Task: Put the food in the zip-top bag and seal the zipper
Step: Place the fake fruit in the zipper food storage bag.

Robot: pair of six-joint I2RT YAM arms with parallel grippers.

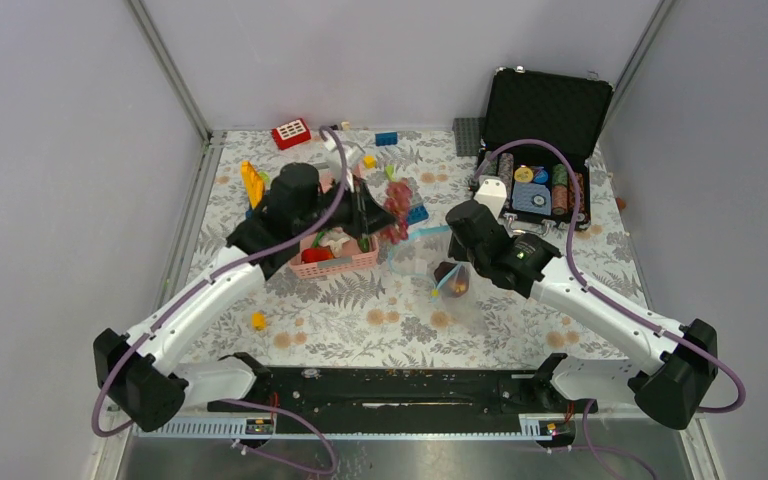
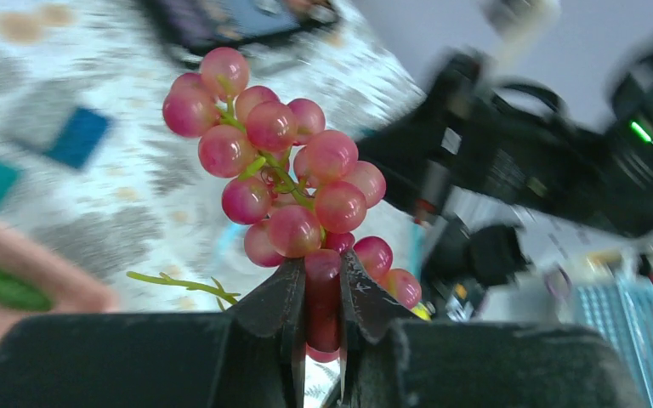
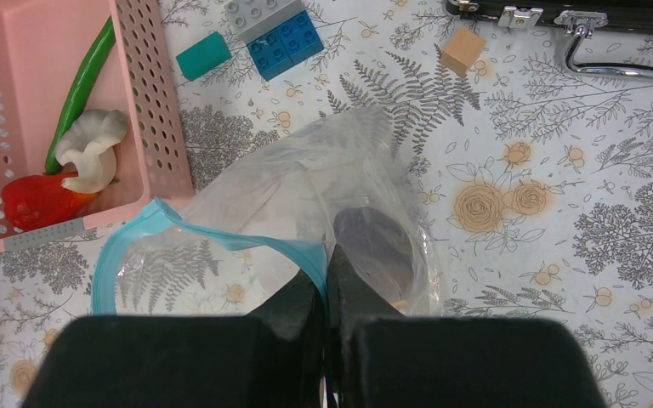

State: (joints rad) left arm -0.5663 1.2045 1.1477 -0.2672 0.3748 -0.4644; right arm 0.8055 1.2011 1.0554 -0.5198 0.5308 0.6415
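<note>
My left gripper (image 2: 323,280) is shut on the dark red grape bunch (image 2: 285,178) and holds it in the air beside the pink basket (image 1: 332,262), left of the bag; it also shows in the top view (image 1: 395,208). My right gripper (image 3: 326,276) is shut on the light-blue zipper (image 3: 221,240) of the clear zip-top bag (image 3: 340,178), holding its mouth open. The maroon round fruit (image 3: 374,246) lies inside the bag. A long green pod (image 3: 81,85), a white piece (image 3: 89,149) and a red piece (image 3: 38,200) lie in the basket (image 3: 157,127).
An open black case (image 1: 545,130) with poker chips stands at the back right. Blue and grey blocks (image 3: 276,30), a teal block (image 3: 204,55) and a tan cube (image 3: 462,49) lie beyond the bag. A small yellow block (image 1: 257,320) lies near left.
</note>
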